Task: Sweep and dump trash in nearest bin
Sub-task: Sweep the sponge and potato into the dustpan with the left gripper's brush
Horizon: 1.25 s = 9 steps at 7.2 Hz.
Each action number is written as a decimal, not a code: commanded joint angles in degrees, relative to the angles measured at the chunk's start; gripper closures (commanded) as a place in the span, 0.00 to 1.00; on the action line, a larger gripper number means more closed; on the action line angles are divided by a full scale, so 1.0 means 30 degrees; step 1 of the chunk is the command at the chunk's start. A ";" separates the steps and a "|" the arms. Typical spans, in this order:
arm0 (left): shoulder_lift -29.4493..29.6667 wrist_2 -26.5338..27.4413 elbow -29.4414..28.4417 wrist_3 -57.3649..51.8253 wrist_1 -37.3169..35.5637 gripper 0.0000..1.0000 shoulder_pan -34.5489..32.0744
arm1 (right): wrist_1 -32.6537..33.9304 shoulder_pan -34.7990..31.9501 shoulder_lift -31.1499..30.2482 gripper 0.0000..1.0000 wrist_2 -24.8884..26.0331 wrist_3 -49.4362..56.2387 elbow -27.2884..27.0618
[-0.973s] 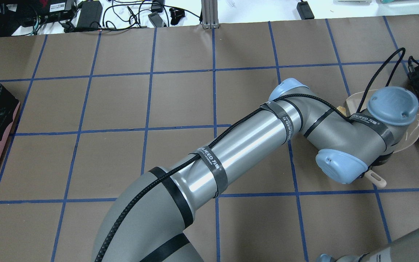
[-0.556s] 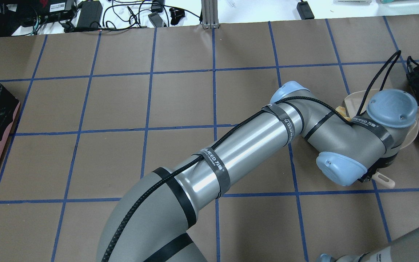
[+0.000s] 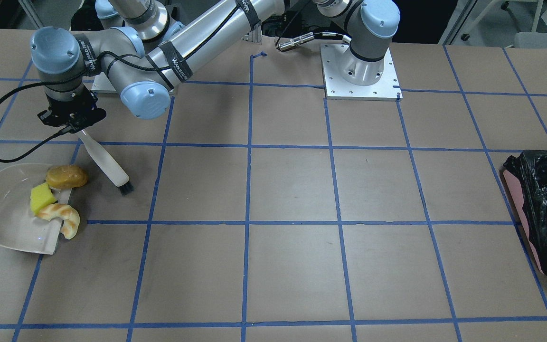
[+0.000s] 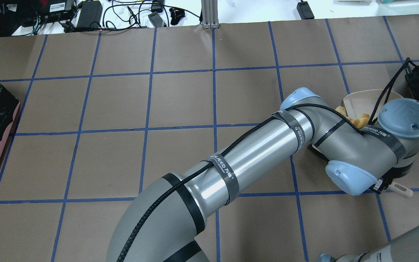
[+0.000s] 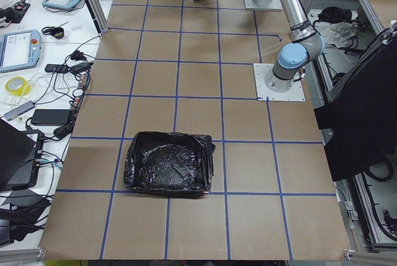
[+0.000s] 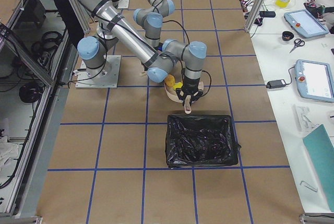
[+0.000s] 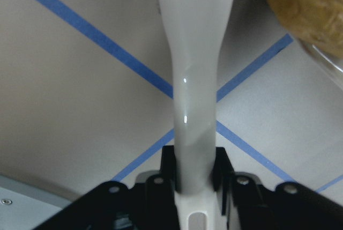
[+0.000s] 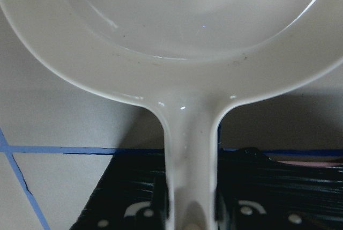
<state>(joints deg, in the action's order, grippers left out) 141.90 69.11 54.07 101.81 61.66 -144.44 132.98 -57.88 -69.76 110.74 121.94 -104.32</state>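
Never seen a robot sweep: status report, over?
Left gripper shut on brush; right gripper shut on dustpan. Trash at dustpan lip, brush clear of it. Black-lined bin beside dustpan, nothing between.

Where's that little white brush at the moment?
Front-facing view, far left: the brush hangs slanted from the left end effector, its dark bristles just right of the brown lump at the mouth of the dustpan.
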 commanded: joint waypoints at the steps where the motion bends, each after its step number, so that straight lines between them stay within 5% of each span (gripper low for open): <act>1: 0.0566 -0.0008 -0.0532 -0.0181 -0.0682 1.00 -0.0133 | 0.0000 0.0016 -0.0010 1.00 -0.0001 -0.0013 0.0027; 9: 0.2911 0.3944 -0.2929 -1.2833 -0.2856 1.00 -0.0075 | 0.0000 -0.0012 -0.0010 1.00 0.0028 -0.0042 0.0027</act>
<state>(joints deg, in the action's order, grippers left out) 149.56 79.56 47.03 67.64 54.40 -144.86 132.98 -57.84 -69.79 110.76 121.88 -104.24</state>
